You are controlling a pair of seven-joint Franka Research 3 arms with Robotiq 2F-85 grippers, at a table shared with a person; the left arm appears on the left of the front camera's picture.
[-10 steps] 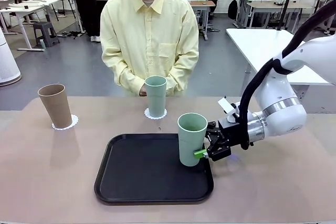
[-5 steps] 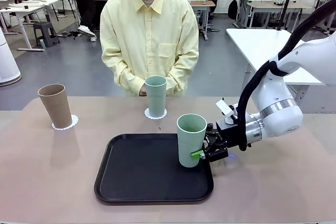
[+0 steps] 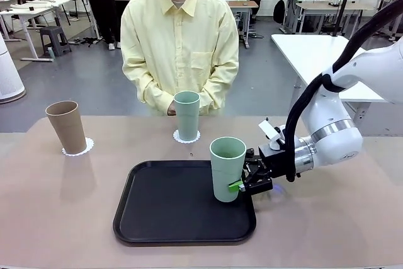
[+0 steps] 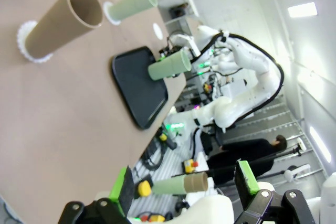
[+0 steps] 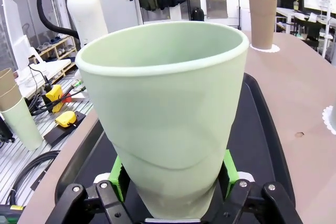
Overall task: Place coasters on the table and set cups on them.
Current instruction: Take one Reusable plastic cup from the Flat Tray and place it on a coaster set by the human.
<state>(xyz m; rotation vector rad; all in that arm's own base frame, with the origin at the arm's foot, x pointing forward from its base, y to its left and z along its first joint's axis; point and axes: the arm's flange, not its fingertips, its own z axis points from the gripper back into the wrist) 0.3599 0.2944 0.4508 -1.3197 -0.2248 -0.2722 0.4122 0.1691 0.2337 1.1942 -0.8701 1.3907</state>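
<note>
The tan table (image 3: pixel 56 218) carries a black tray (image 3: pixel 164 209) nearest the robot. Over the tray's right edge, the right gripper (image 3: pixel 242 185) is clenched on a mint cup (image 3: pixel 227 168). Beyond the jaws, another mint cup (image 3: pixel 186 114) and a brown cup (image 3: pixel 66 126) already stand on coasters (image 3: pixel 78 149). I'd say one cup remains. The left gripper (image 4: pixel 186 187) hangs released.
</note>
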